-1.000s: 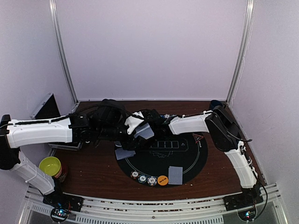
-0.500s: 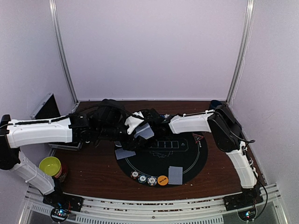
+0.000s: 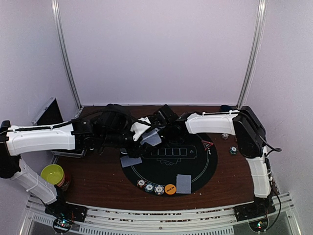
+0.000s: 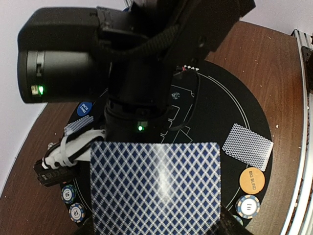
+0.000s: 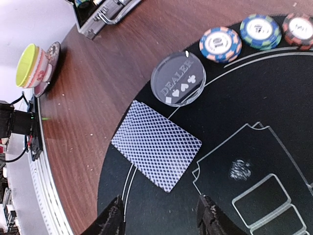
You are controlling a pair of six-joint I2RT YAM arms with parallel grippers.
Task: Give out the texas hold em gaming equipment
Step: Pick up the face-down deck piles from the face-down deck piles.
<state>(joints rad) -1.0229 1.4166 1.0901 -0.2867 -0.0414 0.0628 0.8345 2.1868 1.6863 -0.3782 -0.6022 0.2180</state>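
Even soft light, blurry overview.

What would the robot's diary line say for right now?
left gripper: shut on playing card | right gripper: open, hovering near face-down cards at black mat edge

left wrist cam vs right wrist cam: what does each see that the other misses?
Left wrist only: a held card up close, the orange button, the blue button, the right arm's dark wrist. Right wrist only: the clear dealer button, the yellow-green bowl, the metal case. Both: the black mat, the brown table, face-down cards and striped chips, though I cannot tell they are the same ones.
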